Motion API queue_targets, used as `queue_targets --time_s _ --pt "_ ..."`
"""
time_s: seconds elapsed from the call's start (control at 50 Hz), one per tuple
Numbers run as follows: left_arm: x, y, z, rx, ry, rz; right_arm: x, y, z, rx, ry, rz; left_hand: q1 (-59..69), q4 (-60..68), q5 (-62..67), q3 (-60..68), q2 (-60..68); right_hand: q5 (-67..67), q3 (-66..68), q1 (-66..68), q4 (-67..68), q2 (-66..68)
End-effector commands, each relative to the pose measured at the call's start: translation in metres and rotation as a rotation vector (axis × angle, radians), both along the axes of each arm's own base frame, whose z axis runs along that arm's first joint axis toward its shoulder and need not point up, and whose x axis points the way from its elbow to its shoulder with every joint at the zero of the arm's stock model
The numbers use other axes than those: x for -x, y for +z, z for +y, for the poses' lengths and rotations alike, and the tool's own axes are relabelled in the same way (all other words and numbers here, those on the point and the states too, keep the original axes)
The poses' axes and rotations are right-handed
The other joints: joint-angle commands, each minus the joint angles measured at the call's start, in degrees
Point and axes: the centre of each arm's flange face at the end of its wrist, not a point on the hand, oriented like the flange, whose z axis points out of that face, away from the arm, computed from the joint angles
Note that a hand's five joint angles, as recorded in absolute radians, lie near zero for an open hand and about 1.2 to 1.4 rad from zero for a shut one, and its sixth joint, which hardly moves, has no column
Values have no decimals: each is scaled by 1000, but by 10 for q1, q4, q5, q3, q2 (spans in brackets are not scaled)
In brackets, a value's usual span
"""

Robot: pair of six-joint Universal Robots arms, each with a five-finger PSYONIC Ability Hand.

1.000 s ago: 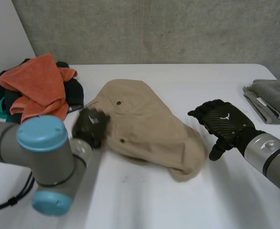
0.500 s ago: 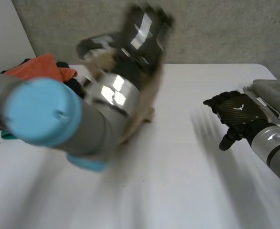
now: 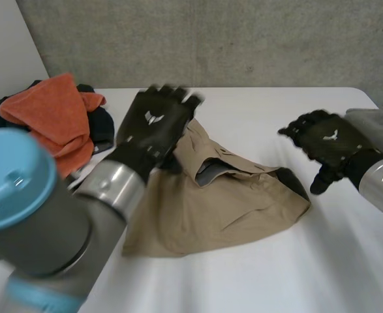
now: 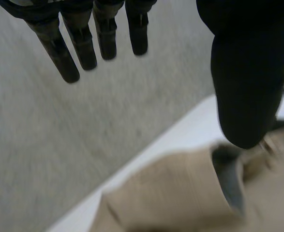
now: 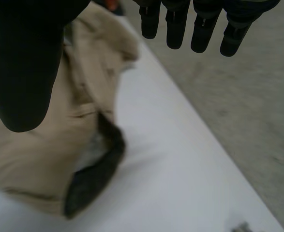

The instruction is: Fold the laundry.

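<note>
A tan garment lies spread on the white table, its dark-lined waist opening towards my right side. My left hand hovers open over the garment's back left part, fingers straight and holding nothing. In the left wrist view the left hand is spread above the tan cloth. My right hand is open just off the garment's right end, apart from it. The right wrist view has the right hand above the tan garment and its dark opening.
A heap of laundry topped by an orange towel sits at the table's back left corner. Folded grey cloth lies at the right edge, just behind my right hand. Bare table stretches in front of the garment.
My left hand, shut on the garment's left edge, swung it up and let go. The garment now lies flatter and more spread. My right hand drew back to the right.
</note>
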Motion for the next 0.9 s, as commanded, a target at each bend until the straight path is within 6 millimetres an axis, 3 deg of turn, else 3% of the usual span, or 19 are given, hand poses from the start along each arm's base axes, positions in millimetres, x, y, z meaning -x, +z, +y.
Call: queue_targets --time_s 0.02,0.1,0.16,0.3,0.4,0.44,0.48,0.5,0.54,0.58,0.68,0.76,0.78,0.82,0.84,0.86,0.9 --pt "-35 -53 41 -209 9 -180 -2 -18 30 -78 149 175 102 106 106 108 107 -17 -12 -22 -7 -16" --pt "-46 -79 52 -328 15 -274 -2 -34 33 -77 193 251 87 91 91 93 92 59 64 53 69 60" --pt "-50 -99 51 -400 31 -327 -3 -51 24 -69 210 276 40 44 44 46 45 111 116 105 121 112" --pt "-48 -109 35 -388 61 -325 -7 -81 0 -1 206 288 32 36 35 37 36 197 202 191 207 198" --pt "-45 -125 26 -388 84 -334 -8 -91 -10 24 201 287 52 56 56 57 56 276 281 270 286 277" --pt "-44 -128 24 -385 90 -338 -8 -96 -12 14 202 289 92 96 96 97 96 296 301 291 306 297" --pt "-42 -131 19 -362 108 -334 -8 -101 -14 2 201 290 193 197 196 198 197 430 435 425 440 431" --pt "-41 -130 15 -333 122 -319 -8 -101 -15 5 201 286 320 324 323 325 324 562 567 557 572 563" --pt "-39 -127 10 -297 137 -299 -9 -100 -16 8 200 288 425 429 429 430 429 670 675 665 680 671" --pt "-34 -123 4 -233 147 -266 -8 -99 -17 8 192 279 601 605 605 607 606 671 676 665 681 672" --pt "-29 -113 -5 -119 151 -282 -6 -95 -20 3 165 278 624 628 627 629 628 671 676 665 681 672" --pt "-25 -83 -12 3 161 -294 -3 -61 -20 35 112 267 624 628 627 629 628 671 676 665 681 672" --pt "-25 -61 -12 68 171 -271 -2 -37 -20 58 85 241 624 628 627 629 628 671 676 665 681 672" --pt "-25 -35 -13 140 185 -234 -1 -11 -21 82 60 209 624 628 627 629 628 671 676 665 681 672" --pt "-25 -18 -14 185 193 -207 0 18 -19 112 36 176 624 628 627 629 628 671 676 665 681 672" --pt "-24 7 -14 245 201 -158 -1 28 -18 116 31 163 624 628 627 629 628 671 676 665 681 672" --pt "-25 34 -12 302 212 -108 1 53 -16 139 10 139 624 628 627 629 628 671 676 665 681 672"
